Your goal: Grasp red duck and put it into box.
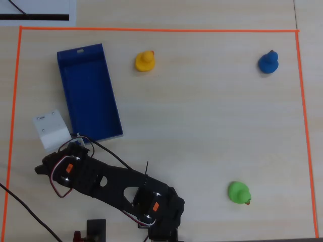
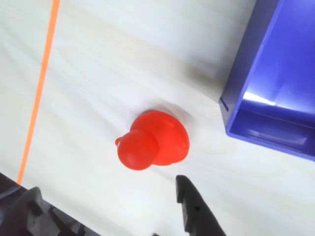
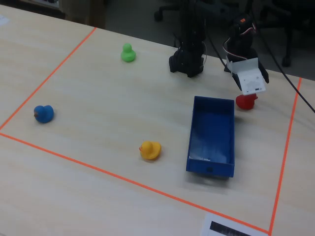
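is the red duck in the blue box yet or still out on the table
Out. The red duck sits on the table beside the blue box, under the gripper.

An office or lab workspace is suggested. A pale wood-grain table is marked with an orange tape border running close to its edges. Beyond the table's far edge in the fixed view, a dark floor and wheeled office chair bases are seen. A printed paper sheet is laid at one table corner.
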Motion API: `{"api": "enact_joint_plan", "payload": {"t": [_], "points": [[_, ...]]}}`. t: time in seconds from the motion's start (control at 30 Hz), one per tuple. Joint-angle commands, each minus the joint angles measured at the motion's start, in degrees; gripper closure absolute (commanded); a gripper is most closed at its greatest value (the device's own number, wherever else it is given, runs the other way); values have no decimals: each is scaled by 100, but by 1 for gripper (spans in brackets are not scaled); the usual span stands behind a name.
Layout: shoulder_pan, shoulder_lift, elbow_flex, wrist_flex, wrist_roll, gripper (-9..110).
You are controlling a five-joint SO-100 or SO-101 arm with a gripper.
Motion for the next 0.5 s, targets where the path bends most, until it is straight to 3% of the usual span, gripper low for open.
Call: {"api": "enact_joint_plan", "payload": {"t": [0.0,0.47], "points": [[9,97,-79,105,97,66],[-413,-264,492,-562,624,66]]}}
